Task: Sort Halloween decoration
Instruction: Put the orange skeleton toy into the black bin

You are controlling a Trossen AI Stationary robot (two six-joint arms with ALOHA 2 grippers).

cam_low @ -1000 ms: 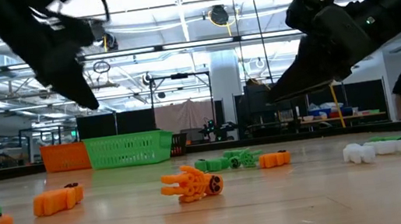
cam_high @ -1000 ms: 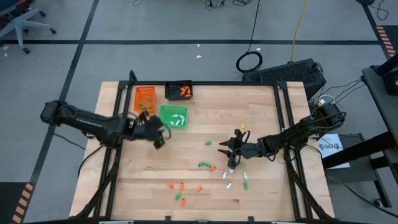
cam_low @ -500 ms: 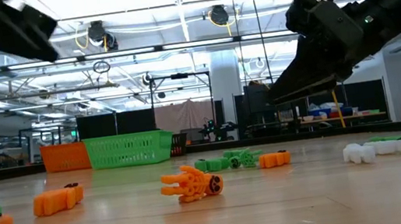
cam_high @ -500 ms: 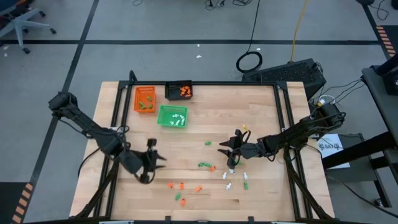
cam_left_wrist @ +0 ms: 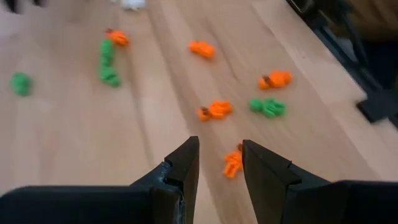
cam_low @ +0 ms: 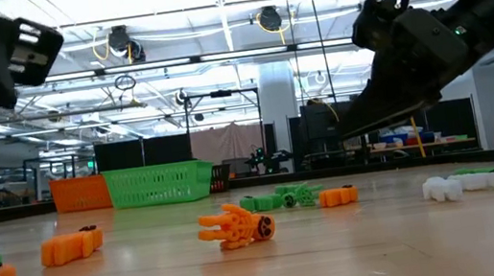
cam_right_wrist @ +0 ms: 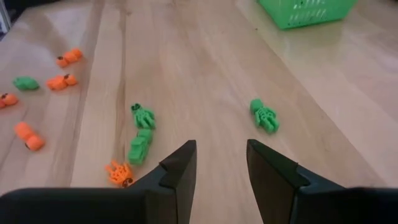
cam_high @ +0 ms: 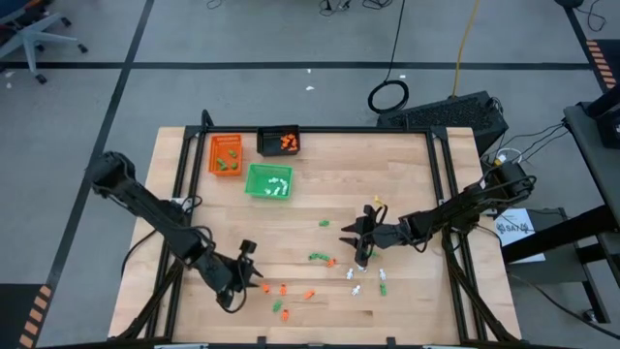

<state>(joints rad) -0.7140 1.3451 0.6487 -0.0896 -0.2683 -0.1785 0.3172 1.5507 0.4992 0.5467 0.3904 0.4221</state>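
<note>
Left gripper (cam_high: 254, 275) now down front, jaws parted and empty, orange pieces (cam_high: 283, 289) just beside; right gripper (cam_high: 355, 237) parted, hovering.

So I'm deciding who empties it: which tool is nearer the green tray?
Right, narrowly. The left tool hangs near the table's front edge, nearly straight down-picture from the green tray; the right tool sits a little nearer, right of centre.

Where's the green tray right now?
In the high view, the green tray sits left of the table's centre, just below the orange tray and black tray.
</note>
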